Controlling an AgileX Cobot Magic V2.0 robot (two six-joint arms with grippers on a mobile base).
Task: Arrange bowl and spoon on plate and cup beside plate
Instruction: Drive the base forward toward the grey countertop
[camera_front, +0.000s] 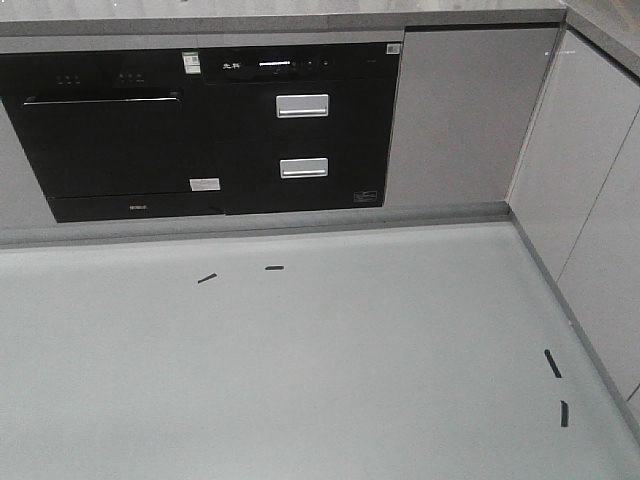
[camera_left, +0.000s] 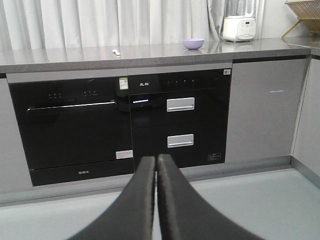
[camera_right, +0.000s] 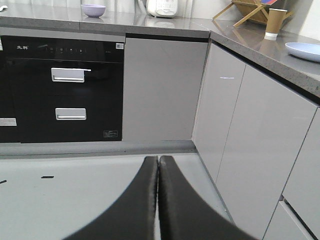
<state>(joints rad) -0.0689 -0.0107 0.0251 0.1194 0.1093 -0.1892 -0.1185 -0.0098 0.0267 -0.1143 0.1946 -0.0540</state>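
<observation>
The lavender bowl (camera_left: 193, 43) stands on the grey countertop (camera_left: 150, 54) above the black appliances; it also shows at top left in the right wrist view as the bowl (camera_right: 93, 10). The pale spoon (camera_left: 116, 52) lies on the same counter, left of the bowl. On the right-hand counter stand the brown paper cup (camera_right: 275, 23) and, nearer, the pale blue plate (camera_right: 305, 51). My left gripper (camera_left: 156, 159) is shut, empty, high over the floor and far from the counter. My right gripper (camera_right: 159, 159) is shut and empty too. Neither gripper shows in the front view.
A black dishwasher (camera_front: 110, 130) and a black drawer unit with two silver handles (camera_front: 302, 135) face me under the counter. Grey cabinet doors (camera_right: 240, 135) run along the right wall. A white blender (camera_left: 239, 22) and a wooden rack (camera_right: 252, 11) stand on the counter. Black tape marks (camera_front: 553, 363) dot the floor.
</observation>
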